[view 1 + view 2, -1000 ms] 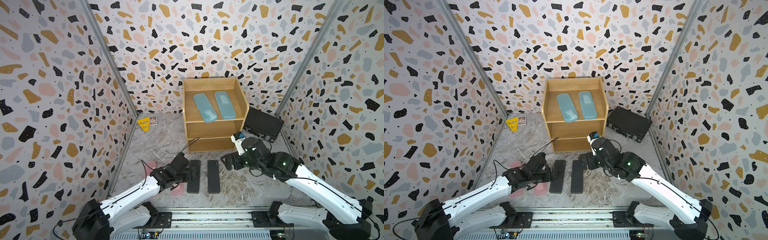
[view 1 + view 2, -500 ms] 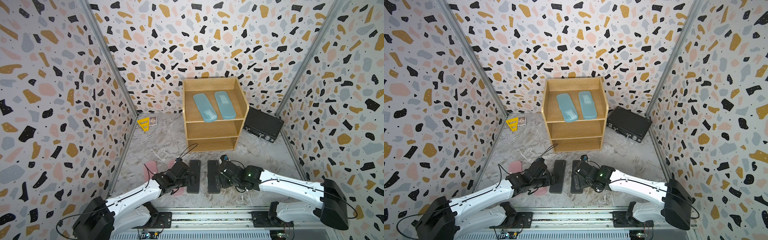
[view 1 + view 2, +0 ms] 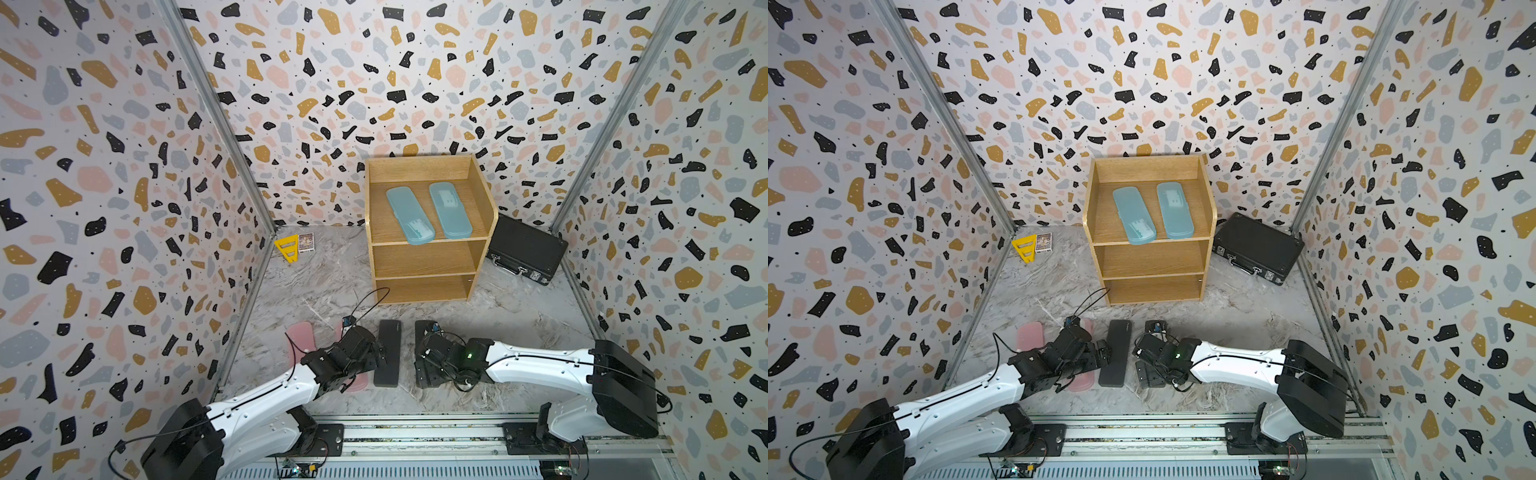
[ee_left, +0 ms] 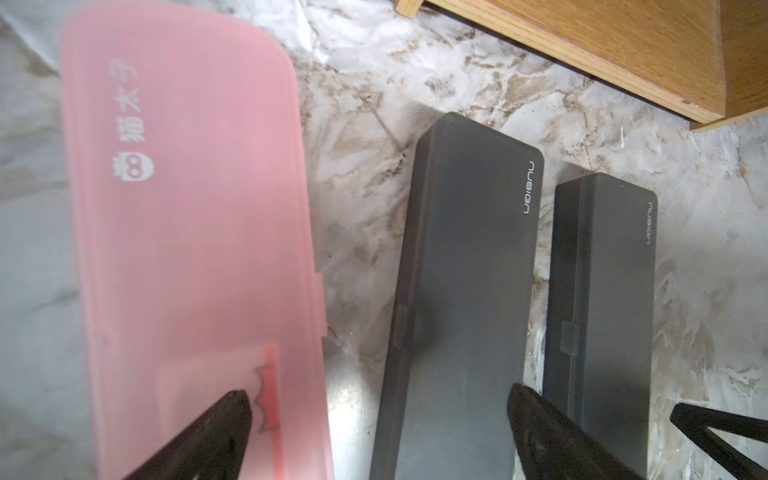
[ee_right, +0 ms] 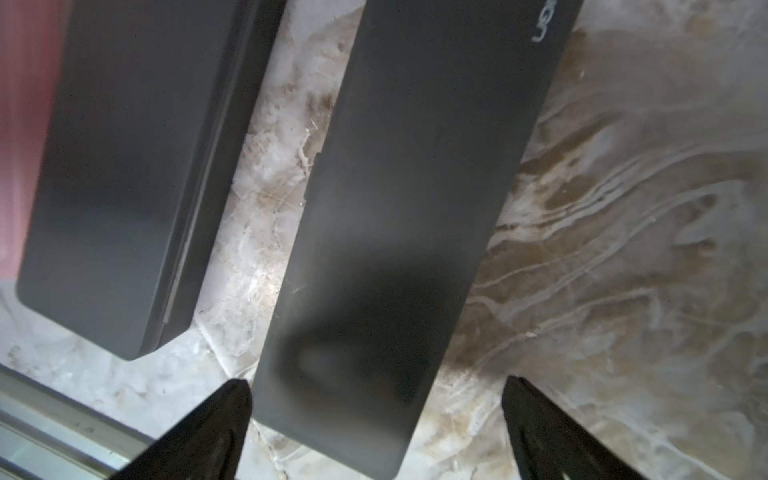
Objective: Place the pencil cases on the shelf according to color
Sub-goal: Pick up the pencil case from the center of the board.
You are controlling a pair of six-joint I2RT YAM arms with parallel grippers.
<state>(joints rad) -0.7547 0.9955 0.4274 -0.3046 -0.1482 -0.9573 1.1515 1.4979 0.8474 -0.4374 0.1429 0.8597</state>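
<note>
Right gripper [image 5: 376,384] straddles one of two black cases [image 3: 387,353]; two pink [image 3: 299,337], two teal [image 3: 409,215]

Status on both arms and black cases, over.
Left gripper open over left black case. Right gripper open, straddling right black case. Teal cases on shelf top tier. Pink case crowds left gripper.

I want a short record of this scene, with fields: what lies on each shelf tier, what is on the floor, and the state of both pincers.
Top tier of shelf: two teal cases
Lower tiers: nothing seen
Floor, near arms: two pink cases; two black cases
Beside shelf: briefcase
Left pincer: open, over one black case
Right pincer: open, over the other black case
</note>
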